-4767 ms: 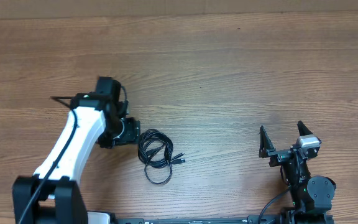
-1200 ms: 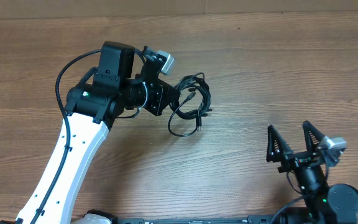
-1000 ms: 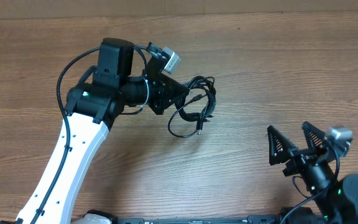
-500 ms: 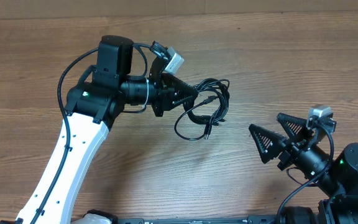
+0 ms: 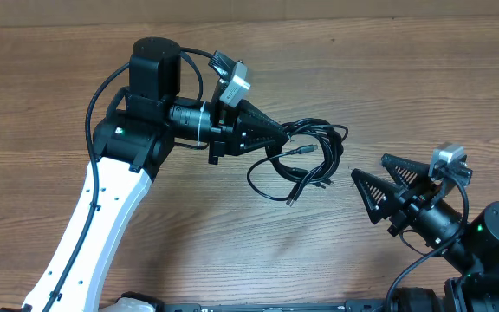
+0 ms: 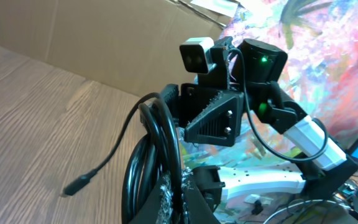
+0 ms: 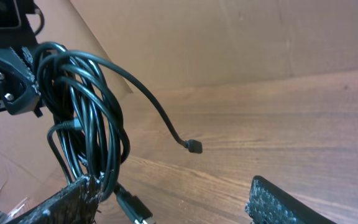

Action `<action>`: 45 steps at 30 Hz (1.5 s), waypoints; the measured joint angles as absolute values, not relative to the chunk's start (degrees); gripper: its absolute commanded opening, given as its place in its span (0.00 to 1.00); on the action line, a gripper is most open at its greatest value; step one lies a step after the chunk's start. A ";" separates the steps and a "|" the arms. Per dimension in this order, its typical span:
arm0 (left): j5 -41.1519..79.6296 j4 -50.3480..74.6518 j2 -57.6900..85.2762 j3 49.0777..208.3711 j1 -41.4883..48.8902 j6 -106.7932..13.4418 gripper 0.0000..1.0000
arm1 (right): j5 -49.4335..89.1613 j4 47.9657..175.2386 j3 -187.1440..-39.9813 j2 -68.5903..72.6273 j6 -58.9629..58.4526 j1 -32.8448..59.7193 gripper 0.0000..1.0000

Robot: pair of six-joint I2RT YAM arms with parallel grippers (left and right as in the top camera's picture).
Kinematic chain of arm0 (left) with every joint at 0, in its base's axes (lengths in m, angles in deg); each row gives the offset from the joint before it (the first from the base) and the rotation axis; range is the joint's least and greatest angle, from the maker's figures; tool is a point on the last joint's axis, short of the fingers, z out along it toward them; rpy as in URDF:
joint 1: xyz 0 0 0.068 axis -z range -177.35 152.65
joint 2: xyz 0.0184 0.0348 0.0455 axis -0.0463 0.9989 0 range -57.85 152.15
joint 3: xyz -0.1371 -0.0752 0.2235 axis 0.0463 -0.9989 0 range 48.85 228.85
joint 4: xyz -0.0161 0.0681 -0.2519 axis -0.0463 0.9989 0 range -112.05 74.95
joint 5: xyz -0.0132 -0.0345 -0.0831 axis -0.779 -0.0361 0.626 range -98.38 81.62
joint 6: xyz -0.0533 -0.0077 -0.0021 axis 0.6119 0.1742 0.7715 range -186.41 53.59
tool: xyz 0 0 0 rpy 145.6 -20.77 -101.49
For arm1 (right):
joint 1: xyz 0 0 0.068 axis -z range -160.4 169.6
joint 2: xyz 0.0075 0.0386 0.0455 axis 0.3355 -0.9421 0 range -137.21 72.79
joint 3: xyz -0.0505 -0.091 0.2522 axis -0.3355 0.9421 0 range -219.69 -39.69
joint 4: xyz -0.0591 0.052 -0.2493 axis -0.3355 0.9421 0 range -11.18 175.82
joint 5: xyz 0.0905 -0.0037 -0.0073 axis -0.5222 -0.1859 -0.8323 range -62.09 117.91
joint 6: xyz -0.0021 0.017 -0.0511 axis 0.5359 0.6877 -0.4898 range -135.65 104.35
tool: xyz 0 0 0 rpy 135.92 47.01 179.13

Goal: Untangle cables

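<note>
The cables (image 5: 306,160) are a tangled black bundle hanging above the table, pinched at its top by my left gripper (image 5: 282,134), which is shut on it. In the left wrist view several strands (image 6: 160,149) run between the closed jaws of the left gripper (image 6: 178,190), and one plug end (image 6: 76,185) dangles left. My right gripper (image 5: 368,166) is open just right of the bundle, its tips pointing at it. In the right wrist view the right gripper (image 7: 173,202) is open. The cables (image 7: 79,112) hang beyond its left finger (image 7: 61,199), clear of it, and a loose plug (image 7: 193,147) hangs in mid-air.
The wooden table (image 5: 388,78) spreads all round. A brown cardboard wall (image 7: 229,43) stands along its far edge. The left arm's white link (image 5: 102,217) crosses the table's left side, and the right arm's base (image 5: 492,243) sits at the lower right.
My left gripper has carried the cable bundle up and to the right. My right gripper has swung left toward it, and its jaws have narrowed a little.
</note>
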State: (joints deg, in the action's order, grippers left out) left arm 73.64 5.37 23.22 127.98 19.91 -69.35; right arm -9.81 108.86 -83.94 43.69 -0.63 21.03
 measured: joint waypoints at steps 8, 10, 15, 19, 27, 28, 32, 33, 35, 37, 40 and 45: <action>74.08 5.34 23.22 127.98 23.75 -69.35 0.04 | -9.81 106.70 -83.94 42.75 -0.67 21.01 0.75; 73.20 5.34 23.22 127.98 25.55 -69.16 0.04 | -9.83 106.70 -83.94 41.70 -0.67 21.01 0.74; 70.38 5.28 23.22 127.98 27.06 -68.08 0.04 | -10.31 106.70 -83.94 39.78 -0.67 21.01 0.67; 69.97 5.28 23.22 127.98 27.12 -67.80 0.04 | -11.23 106.67 -83.94 39.78 -0.71 21.01 0.58; 65.75 4.45 23.22 127.98 31.45 -66.07 0.04 | -12.41 106.70 -83.96 39.78 -0.69 21.03 0.16; 64.94 4.21 23.22 127.98 31.56 -65.44 0.04 | -12.67 106.74 -83.94 39.78 -0.91 21.03 0.14; 63.30 2.31 23.22 127.98 31.56 -62.95 0.04 | -13.06 106.70 -83.96 39.78 -0.71 21.08 0.11; 63.24 2.26 23.22 127.98 31.56 -62.55 0.04 | -13.09 106.72 -83.96 39.78 -0.71 21.08 0.10; 62.95 2.11 23.22 127.98 31.56 -61.81 0.04 | -13.24 106.70 -83.94 39.78 -0.69 21.08 0.11; 62.87 2.04 23.22 127.98 31.56 -61.13 0.04 | -13.26 106.72 -83.96 39.78 -0.67 21.08 0.28; 62.71 1.65 23.22 127.98 31.56 -59.45 0.04 | -13.39 106.65 -83.96 39.78 -0.87 21.08 0.68; 62.62 -0.93 23.22 127.98 31.56 -56.19 0.04 | -13.81 106.67 -83.96 39.78 -0.93 21.08 0.84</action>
